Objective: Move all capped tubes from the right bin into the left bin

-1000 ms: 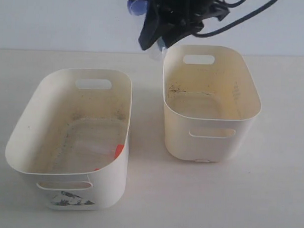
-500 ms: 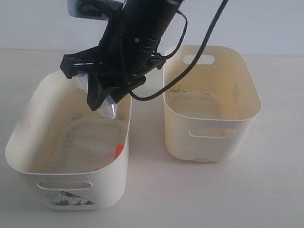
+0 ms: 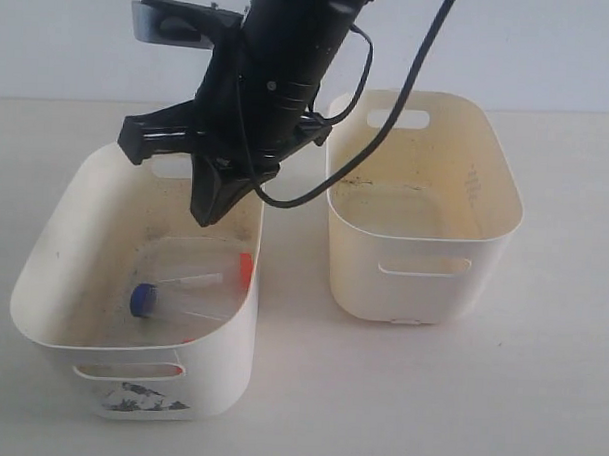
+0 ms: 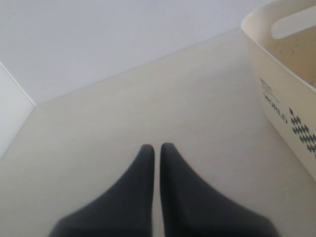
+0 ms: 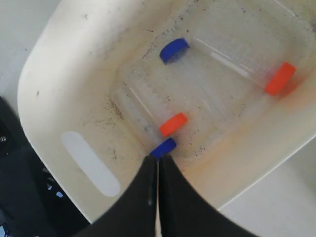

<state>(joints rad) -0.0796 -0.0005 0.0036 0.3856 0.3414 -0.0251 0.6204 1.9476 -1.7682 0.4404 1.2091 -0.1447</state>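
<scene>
The right gripper (image 5: 158, 160) hangs over the left bin (image 3: 220, 365), in the left half of the exterior view. That makes sense to me, since this tub with the dark bird print (image 3: 143, 399) is where everything is meant to end up. Its two black fingers are pressed together tip to tip and have nothing between them. The arm reaches across from the upper middle of the frame, its cable looping over toward the right bin (image 3: 363, 260).

The capped tubes (image 5: 173, 124) all lie on their sides on the floor of the left bin, loosely heaped and pointing different ways. I count four caps in the right wrist view, two dark blue and two orange-red. One blue cap (image 5: 163, 147) sits just below the fingertips. The tube bodies are clear plastic and hard to pick out against the scuffed, speckled cream floor, so the caps are what give them away.

The right bin, on the right of the frame, shows only a bare, stained floor. I judge the moving to be finished, or nearly so.

The left gripper (image 4: 157, 153) waits above the bare table (image 4: 98, 128), its fingers nearly touching and holding nothing.
</scene>
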